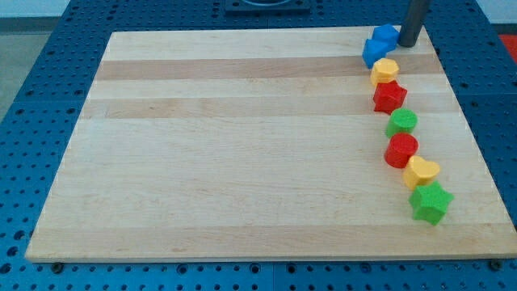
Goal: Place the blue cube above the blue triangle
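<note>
The blue cube (386, 35) sits near the board's top right corner. The blue triangle (374, 53) lies just below and left of it, touching it. My tip (408, 44) is the lower end of the dark rod, right beside the blue cube's right side, close to or touching it. Both blue blocks are at the top of a column of blocks along the view's right.
Below the blue blocks run a yellow block (385, 70), a red star (389, 96), a green cylinder (401, 123), a red cylinder (401, 150), a yellow heart (421, 171) and a green star (430, 202). The wooden board (242, 145) lies on a blue perforated table.
</note>
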### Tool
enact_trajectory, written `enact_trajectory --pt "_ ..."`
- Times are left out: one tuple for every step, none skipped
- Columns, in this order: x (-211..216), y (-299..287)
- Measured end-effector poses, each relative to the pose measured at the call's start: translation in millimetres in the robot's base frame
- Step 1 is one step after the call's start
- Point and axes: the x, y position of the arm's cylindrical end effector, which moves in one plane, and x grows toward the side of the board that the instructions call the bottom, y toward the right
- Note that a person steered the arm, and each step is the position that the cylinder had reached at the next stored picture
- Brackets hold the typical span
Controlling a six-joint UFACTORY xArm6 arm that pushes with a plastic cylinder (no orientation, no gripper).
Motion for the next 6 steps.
enact_trajectory --pt "0.0 -2.6" --pt "0.0 -4.2" --pt "0.0 -5.4" --pt "-0.2 -7.2" --pt "-0.3 -9.2" --pt "-1.4 -11.8"
